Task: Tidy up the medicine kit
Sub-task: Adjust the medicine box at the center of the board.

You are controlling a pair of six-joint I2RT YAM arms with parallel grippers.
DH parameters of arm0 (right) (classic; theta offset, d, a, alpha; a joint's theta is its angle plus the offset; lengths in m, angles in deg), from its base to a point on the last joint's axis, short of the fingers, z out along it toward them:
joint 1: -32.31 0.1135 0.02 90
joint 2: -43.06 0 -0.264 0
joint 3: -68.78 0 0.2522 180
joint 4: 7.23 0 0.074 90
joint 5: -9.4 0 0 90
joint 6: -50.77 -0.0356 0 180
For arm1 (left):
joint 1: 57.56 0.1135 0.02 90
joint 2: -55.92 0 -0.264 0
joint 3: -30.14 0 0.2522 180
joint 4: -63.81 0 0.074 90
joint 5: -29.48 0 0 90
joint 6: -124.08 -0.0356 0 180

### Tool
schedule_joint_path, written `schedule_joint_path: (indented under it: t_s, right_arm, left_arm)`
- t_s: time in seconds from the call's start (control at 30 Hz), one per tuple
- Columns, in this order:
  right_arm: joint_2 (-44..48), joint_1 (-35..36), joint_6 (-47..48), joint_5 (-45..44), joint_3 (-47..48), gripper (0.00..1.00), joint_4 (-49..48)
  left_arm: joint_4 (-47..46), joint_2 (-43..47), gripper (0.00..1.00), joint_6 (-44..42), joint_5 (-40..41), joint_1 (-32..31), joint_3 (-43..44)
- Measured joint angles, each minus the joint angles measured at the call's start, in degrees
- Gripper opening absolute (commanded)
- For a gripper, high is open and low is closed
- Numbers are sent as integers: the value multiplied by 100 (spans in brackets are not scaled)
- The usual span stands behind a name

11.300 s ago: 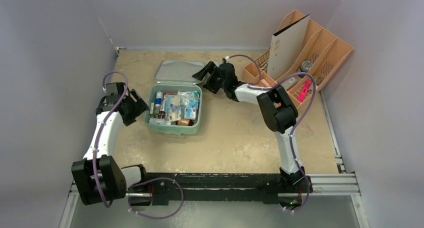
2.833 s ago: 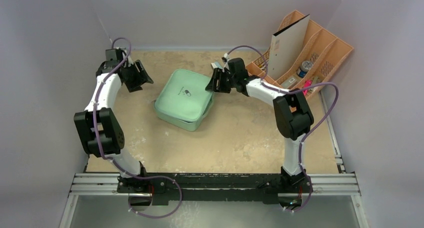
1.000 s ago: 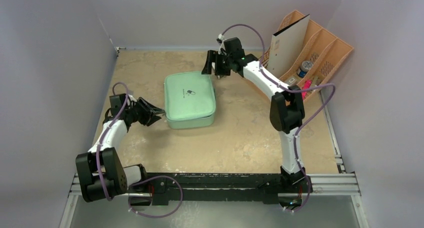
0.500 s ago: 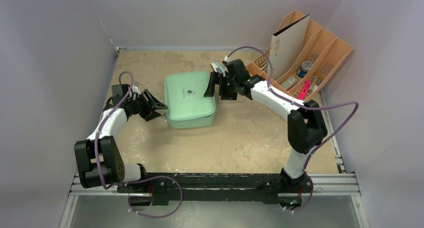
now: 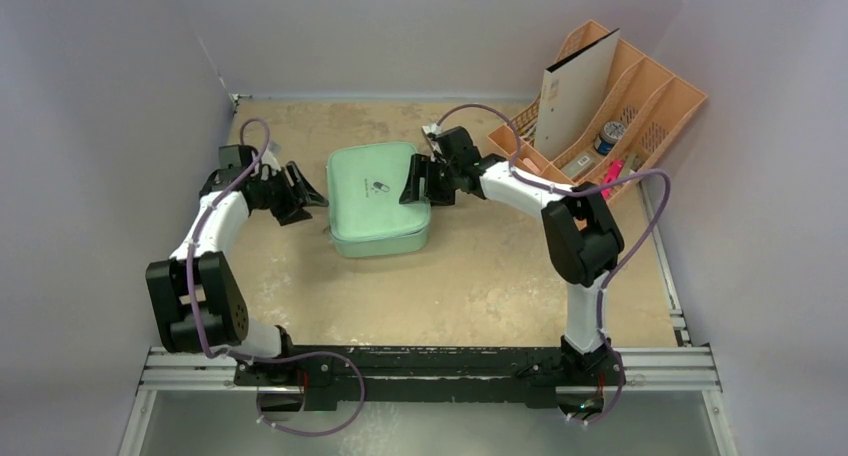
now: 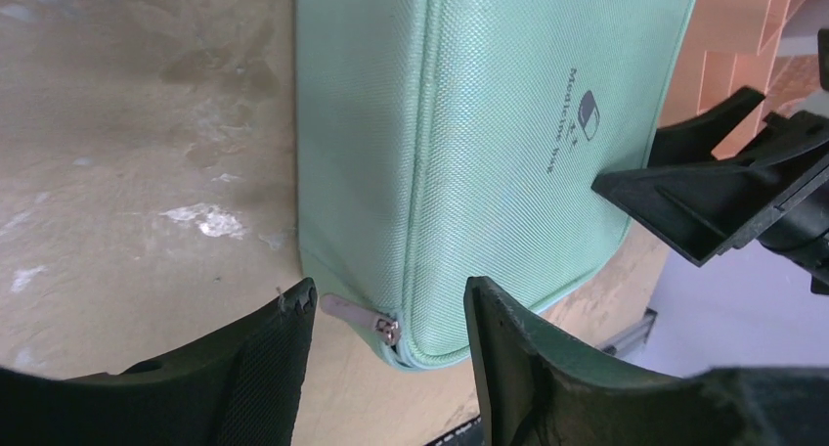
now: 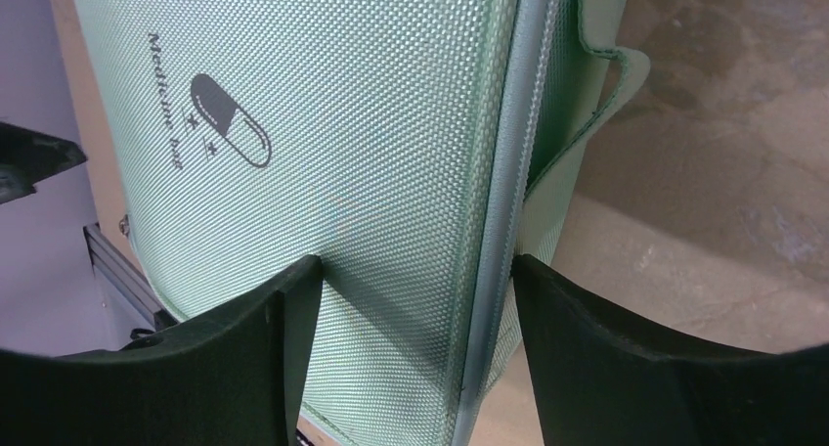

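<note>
At the back corner to my right sits a peach-orange slotted plastic desk organizer (image 5: 682, 101), close by the right-hand wall. 1 pale grey flat folder (image 5: 578, 91) stands in its leftmost slot, rising above the dividers. Right of the folder, a small round tin with a blue band (image 5: 610, 136) sits in a slot. Nearer me, a bright pink object (image 5: 610, 179) lies in the organizer too; I cannot tell what it is. Underneath is a mottled tan tabletop (image 5: 480, 276), enclosed by plain grey walls (image 5: 450, 26), with a silver metal rail (image 5: 660, 361) along my near edge.
</note>
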Motion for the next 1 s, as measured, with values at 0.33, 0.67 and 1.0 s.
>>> schedule_joint_path:
  t_s: [0.33, 0.67, 1.0]
  right_arm:
    - [-883, -42, 789, 682, 1191, 65, 168]
    - [-1368, -306, 1244, 857, 1880, 66, 129]
    - [-1674, -483, 1436, 1008, 2358, 68, 151]
  left_arm:
    - [173, -739, 42, -249, -695, -22, 120]
    - [-20, -439, 39, -24, -857, -494, -271]
    - [-101, 140, 51, 203, -732, -1174, -612]
